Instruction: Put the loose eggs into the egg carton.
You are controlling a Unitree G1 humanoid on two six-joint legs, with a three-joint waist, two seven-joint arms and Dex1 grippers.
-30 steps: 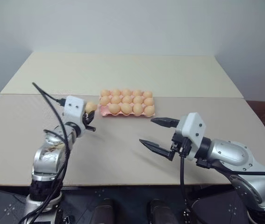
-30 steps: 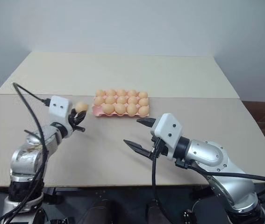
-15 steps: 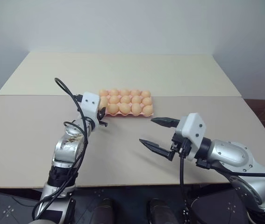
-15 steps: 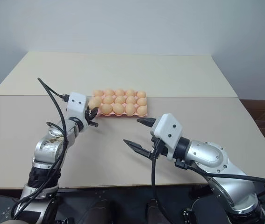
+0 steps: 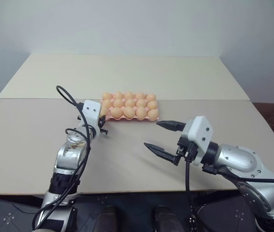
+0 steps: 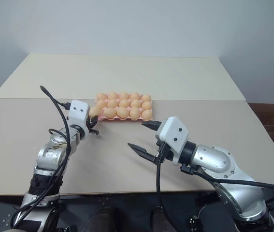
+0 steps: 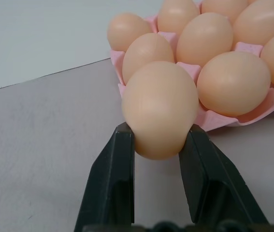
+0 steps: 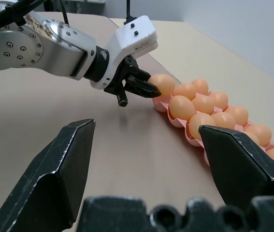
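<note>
One loose egg [image 7: 159, 108] is pinched in the left pincer [image 7: 158, 145] at the near-left corner of the egg carton [image 5: 129, 116], whose eggs could be knocked if lowered off-centre, while the right pincer [image 5: 162, 137] is held spread, empty.

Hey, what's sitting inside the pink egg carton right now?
The egg carton holds rows of tan eggs in its cups. The left gripper holds another egg at its near-left corner; the cup behind that egg is hidden.
</note>
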